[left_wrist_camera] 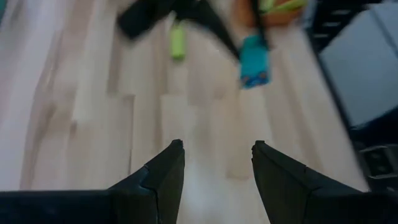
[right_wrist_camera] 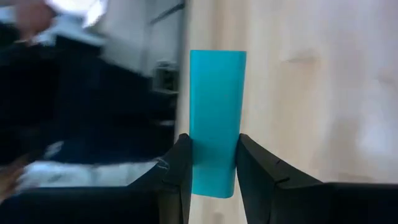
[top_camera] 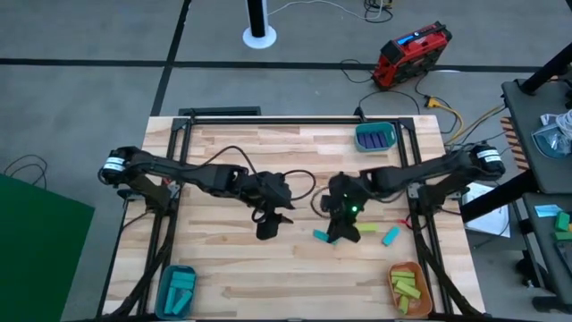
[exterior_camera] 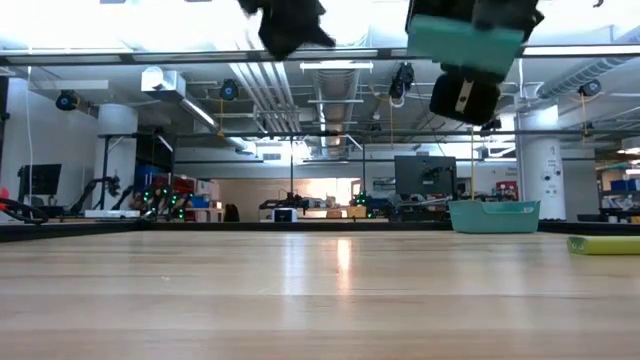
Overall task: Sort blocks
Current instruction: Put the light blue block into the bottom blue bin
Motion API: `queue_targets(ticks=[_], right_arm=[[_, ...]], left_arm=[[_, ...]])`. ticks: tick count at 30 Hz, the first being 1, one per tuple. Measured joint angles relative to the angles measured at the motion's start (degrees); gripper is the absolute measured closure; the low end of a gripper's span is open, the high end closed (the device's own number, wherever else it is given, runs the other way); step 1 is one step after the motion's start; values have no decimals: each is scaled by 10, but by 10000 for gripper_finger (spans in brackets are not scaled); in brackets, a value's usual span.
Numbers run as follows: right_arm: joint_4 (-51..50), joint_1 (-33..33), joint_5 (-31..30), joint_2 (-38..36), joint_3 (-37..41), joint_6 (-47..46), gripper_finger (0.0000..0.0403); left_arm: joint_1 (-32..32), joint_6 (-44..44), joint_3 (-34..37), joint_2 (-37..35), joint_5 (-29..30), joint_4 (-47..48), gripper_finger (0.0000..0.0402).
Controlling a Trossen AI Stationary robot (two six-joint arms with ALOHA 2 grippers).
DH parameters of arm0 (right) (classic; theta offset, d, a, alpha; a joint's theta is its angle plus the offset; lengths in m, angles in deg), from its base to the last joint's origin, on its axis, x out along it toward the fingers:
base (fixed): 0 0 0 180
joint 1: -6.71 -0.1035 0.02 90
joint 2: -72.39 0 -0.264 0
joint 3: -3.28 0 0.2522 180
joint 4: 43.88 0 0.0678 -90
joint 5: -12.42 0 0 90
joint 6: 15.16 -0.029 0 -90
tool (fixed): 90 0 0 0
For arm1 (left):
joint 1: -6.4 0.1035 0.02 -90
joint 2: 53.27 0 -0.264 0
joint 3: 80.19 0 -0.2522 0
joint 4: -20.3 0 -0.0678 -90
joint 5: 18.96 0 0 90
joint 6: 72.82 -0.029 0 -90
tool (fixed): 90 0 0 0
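- Right gripper clamps a cyan block between its two dark fingers; the block stands lengthwise out past the fingertips. Its lower end is visible between the fingers.
- In the high view the right gripper sits over the table's middle, right of centre, and the held block shows only as a cyan sliver at its tip.
- Low view: the same block hangs well above the tabletop, the gripper body cropped by the picture's top edge.
- Left gripper has its fingers spread with nothing between them, bare wood showing in the gap. In the high view it hovers left of the right gripper.
- Loose on the table near the right gripper: a yellow-green block and a second cyan block just beyond it.
- Teal bowl at the far right holds purple blocks (count not readable).
- Teal bowl at the near left holds cyan blocks; orange bowl at the near right holds yellow-green ones.
- Left wrist view is blurred: the other arm's dark shape crosses the wood, and block outlines are soft.
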Motion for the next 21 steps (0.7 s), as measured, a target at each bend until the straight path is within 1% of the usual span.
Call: queue_targets(ticks=[2,4,6,9,13,15,21], right_arm=[[9,17,65,7,-6,20,317],[17,31,123,7,-9,32,317],[25,37,161,12,-8,35,317],[30,41,180,12,-7,36,317],[95,41,210,13,-13,17,317],[129,43,210,15,-25,4,317],[139,72,205,19,-53,-10,317]], left_arm=[[-6,-33,-27,-1,-17,14,235],[-14,-62,-53,-1,-22,24,235],[-18,-84,-73,-1,-23,23,235],[-17,-92,-95,-1,-17,35,235],[-18,-98,-106,0,-11,34,235],[-20,-98,-108,3,-11,35,235],[-26,-105,-129,14,-8,24,235]])
